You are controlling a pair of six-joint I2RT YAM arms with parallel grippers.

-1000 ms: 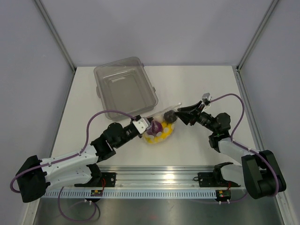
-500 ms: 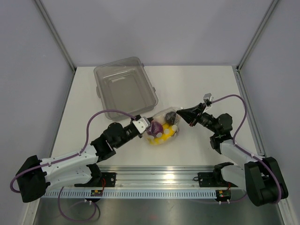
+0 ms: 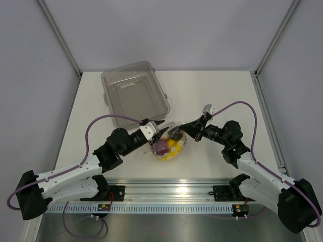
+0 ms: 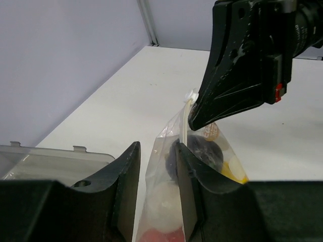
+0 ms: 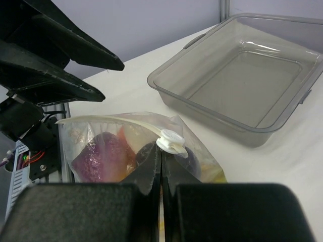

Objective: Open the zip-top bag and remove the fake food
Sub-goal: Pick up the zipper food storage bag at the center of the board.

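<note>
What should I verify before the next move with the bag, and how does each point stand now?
1. Right gripper shut on the zip-top bag, just beside the white slider: ok.
2. Left gripper holding the bag: not ok; its jaws are open, one on each side of the film.
3. Bag mouth open: cannot tell.
4. Fake food out of the bag: not ok; the pieces are inside.
5. Grey tub apart from both arms: ok.

Clear crinkly plastic zip-top bag (image 3: pixel 170 142), mid white table (image 3: pixel 222 96), top edge raised, white slider (image 5: pixel 170 141) at the top; inside, toy food pieces (image 5: pixel 98 156): dark purple-red, yellow, white, dark round.
</note>
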